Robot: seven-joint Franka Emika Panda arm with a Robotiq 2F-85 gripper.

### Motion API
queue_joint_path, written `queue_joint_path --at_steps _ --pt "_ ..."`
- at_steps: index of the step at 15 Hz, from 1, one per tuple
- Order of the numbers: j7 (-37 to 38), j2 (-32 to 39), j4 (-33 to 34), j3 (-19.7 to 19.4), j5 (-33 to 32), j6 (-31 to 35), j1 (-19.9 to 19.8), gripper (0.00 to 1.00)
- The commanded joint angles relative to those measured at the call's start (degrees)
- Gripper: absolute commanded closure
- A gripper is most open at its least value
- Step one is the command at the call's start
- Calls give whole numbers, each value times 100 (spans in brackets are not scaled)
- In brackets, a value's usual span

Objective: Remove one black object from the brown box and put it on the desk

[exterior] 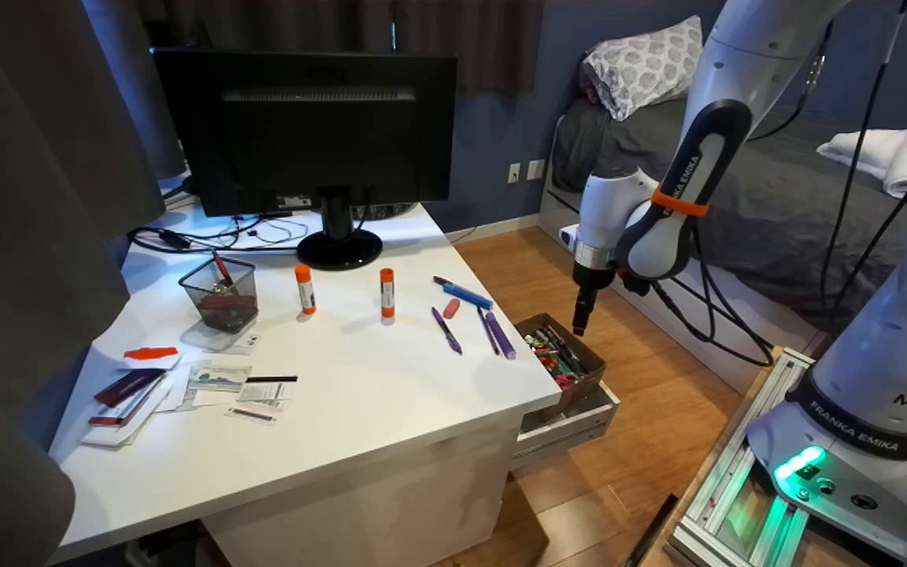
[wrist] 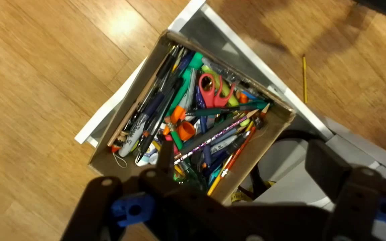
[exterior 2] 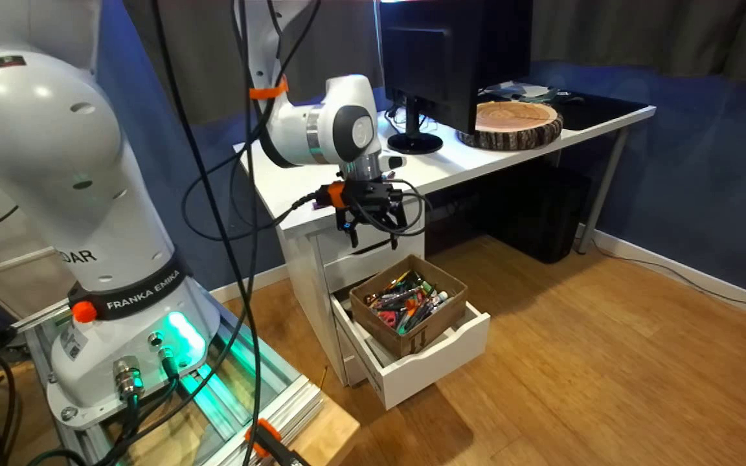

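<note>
The brown box (exterior 2: 436,331) is a cardboard box crammed with pens, pencils and pink scissors (wrist: 209,95). It sits in a pulled-out white drawer (exterior 2: 438,372) under the white desk (exterior: 359,386). It also shows in an exterior view (exterior: 582,384) and in the wrist view (wrist: 258,144). Black pens (wrist: 159,122) lie along one side of the box in the wrist view. My gripper (exterior 2: 373,243) is open and empty, pointing down, above the box and apart from it. In the wrist view its fingers (wrist: 241,147) are wide apart; the left one overlaps the box contents, the right one the drawer side.
On the desk are loose pens (exterior: 463,295), two glue sticks (exterior: 386,295), a mesh cup (exterior: 225,303), cards and papers (exterior: 217,386) and a monitor (exterior: 304,126). A wood slab (exterior 2: 509,123) lies behind the monitor. A yellow pencil (wrist: 304,78) lies on the floor.
</note>
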Motion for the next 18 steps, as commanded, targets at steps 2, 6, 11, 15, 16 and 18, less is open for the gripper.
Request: queue_joint_path --at_steps 2,6,11,15,16,18 --pt "-308 1052 853 -41 -79 772 -157 0" --pt "-823 1090 886 62 752 717 -111 0" --pt "-882 1256 1052 186 828 714 -216 0" --pt "-1237 1878 1546 556 1071 603 -591 0" --pt "-1315 2056 1689 617 1106 579 -652 0" --pt "-1432 2368 1967 656 1139 546 -715 0"
